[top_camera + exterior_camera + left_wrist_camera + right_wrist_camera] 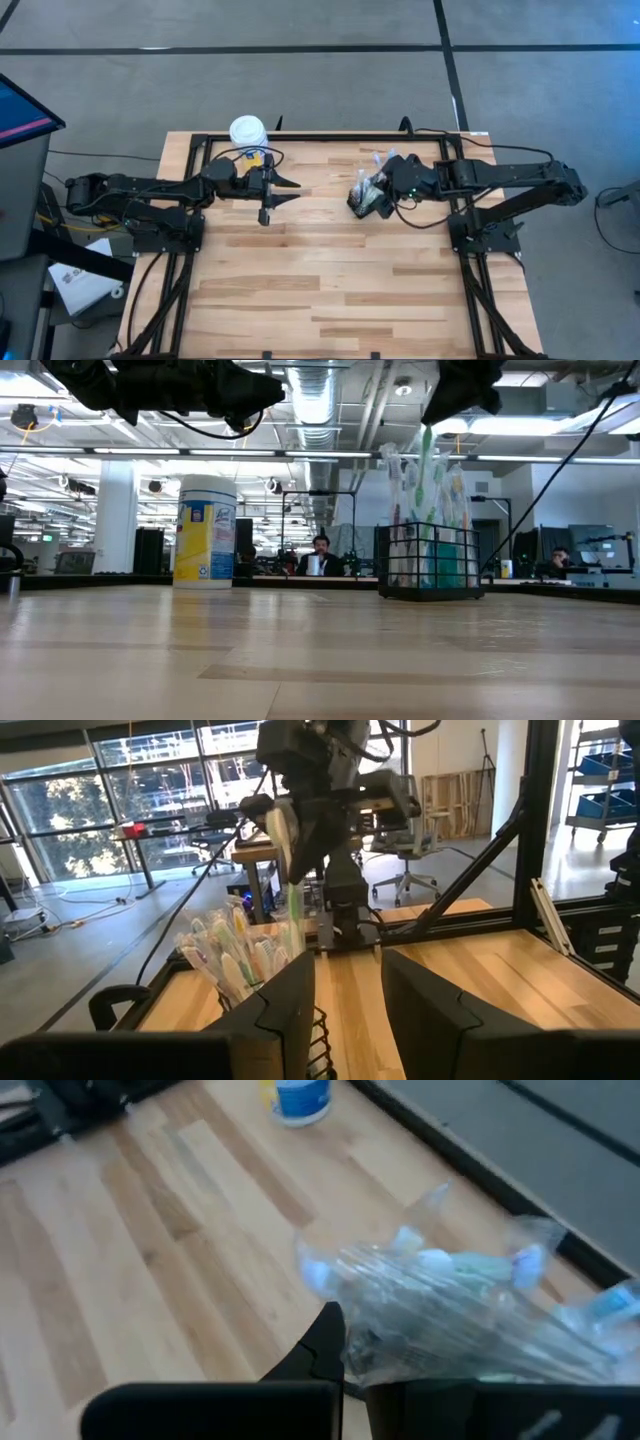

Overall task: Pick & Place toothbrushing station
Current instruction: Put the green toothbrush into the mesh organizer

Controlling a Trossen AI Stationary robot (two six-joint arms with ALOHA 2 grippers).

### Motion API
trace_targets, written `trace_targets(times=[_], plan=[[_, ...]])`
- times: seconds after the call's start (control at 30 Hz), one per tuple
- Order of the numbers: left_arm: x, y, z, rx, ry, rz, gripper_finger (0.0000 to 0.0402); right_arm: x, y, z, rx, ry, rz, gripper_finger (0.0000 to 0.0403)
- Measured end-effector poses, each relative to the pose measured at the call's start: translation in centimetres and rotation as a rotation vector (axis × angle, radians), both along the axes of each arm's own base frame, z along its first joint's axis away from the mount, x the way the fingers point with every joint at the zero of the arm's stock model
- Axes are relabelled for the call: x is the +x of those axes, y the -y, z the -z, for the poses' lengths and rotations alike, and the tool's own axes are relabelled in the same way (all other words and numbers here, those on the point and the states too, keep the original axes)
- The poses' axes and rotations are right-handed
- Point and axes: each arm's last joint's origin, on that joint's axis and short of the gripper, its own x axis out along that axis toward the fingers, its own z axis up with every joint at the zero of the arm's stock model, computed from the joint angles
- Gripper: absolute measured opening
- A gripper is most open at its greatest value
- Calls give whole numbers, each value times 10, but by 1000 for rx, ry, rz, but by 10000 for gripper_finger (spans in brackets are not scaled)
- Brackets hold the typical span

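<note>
Wooden desk from above: the left gripper hovers partly open and empty beside the white-lidded jar; the right gripper sits over the mesh holder. At desk level, the holder stands upright, toothbrushes rising toward the right gripper. Its wrist view shows the right gripper clamped on a clear-wrapped toothbrush.

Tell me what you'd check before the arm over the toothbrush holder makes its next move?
1. Right gripper shut on a wrapped toothbrush: ok.
2. Black wire-mesh holder upright on the table: ok.
3. Toothbrush fully clear of the holder: cannot tell.
4. Left gripper apart from the holder, open and empty: ok.
5. White-lidded jar standing well aside: ok.
</note>
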Motion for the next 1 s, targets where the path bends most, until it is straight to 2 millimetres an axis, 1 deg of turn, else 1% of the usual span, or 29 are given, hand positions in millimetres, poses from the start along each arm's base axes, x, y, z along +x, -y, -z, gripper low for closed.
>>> trace_targets(times=[0.3, 0.5, 0.73, 0.8, 0.87, 0.97, 1.0], plan=[[0, 0, 0, 0, 1, 0, 114, -1, 0, 0, -3, -1, 11, 7], [0, 0, 0, 0, 1, 0, 114, 1, 0, 11, -5, 0, 9, 7], [0, 0, 0, 0, 1, 0, 114, 9, 0, 17, -8, -14, 6, 7], [0, 0, 0, 0, 2, 0, 114, 9, 0, 21, -7, -41, 4, 7], [0, 0, 0, 0, 1, 0, 114, 16, 0, 22, -8, -28, 5, 7], [0, 0, 0, 0, 1, 0, 114, 18, -1, 30, -8, -79, 2, 7], [0, 0, 0, 0, 1, 0, 114, 22, -1, 30, -10, -60, 1, 7]])
